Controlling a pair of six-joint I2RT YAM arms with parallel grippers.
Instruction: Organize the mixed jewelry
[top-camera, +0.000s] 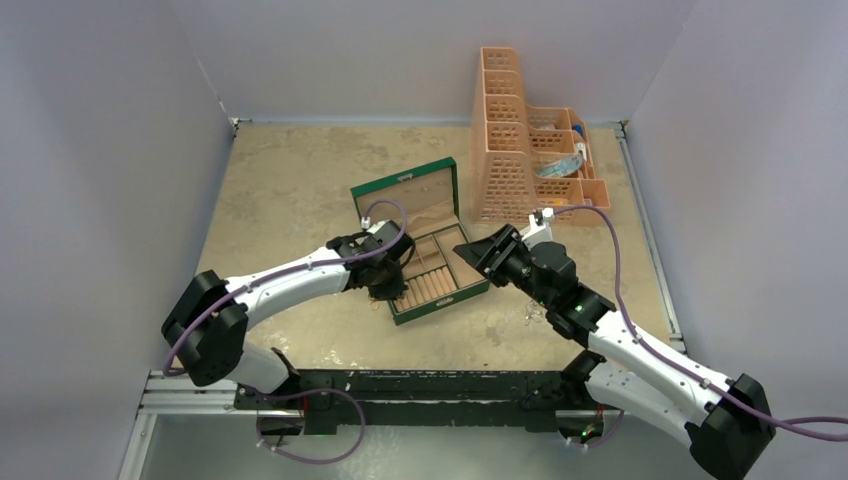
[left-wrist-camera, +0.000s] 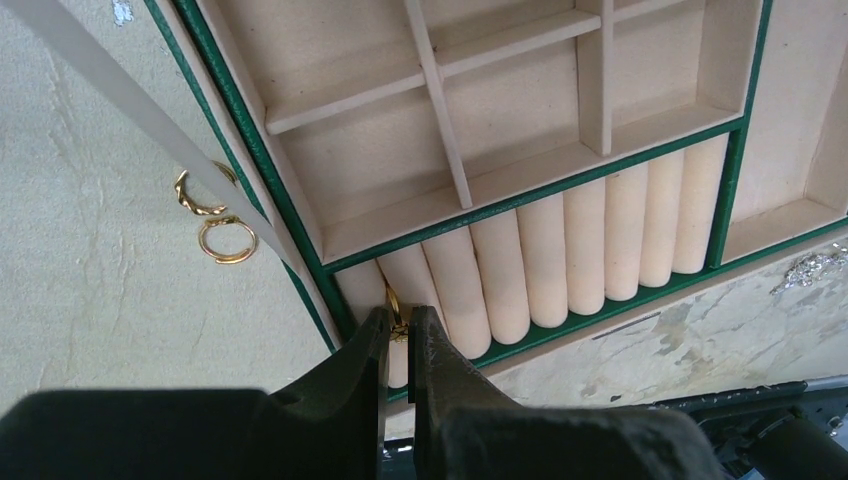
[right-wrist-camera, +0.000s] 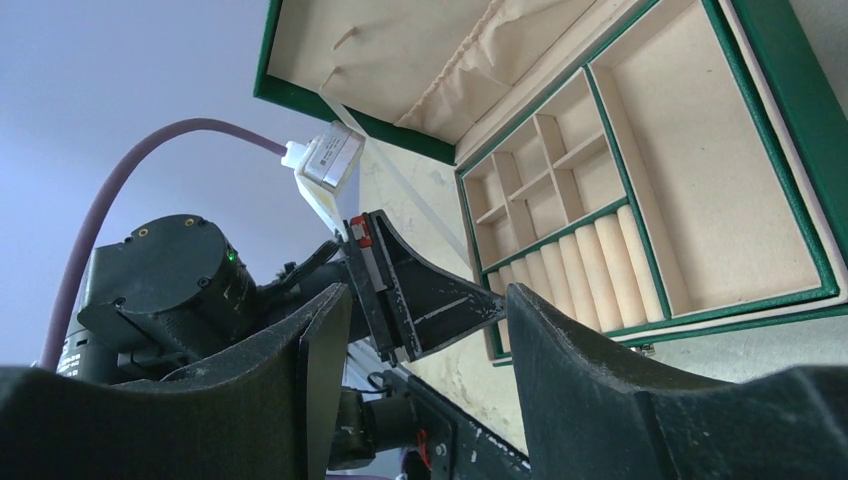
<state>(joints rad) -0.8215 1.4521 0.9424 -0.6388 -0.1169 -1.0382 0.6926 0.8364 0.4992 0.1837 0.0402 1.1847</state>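
A mottled beige bench stands within plain white walls and carries an open green, cream-lined jewellery box. Only the left wrist view shows the left end effector clenched on a small gold ring at the end of the cream padded rolls, and two more gold rings on the bench beside the box. The right end effector hangs released.

A green box sits mid-way on the mottled tan surface, its cream-lined lid raised toward 11 o'clock. Inside are small divided compartments, a row of cream rolls and one large plain bay. At 1 o'clock from it, near but apart, stands an orange lattice rack with tiered trays.
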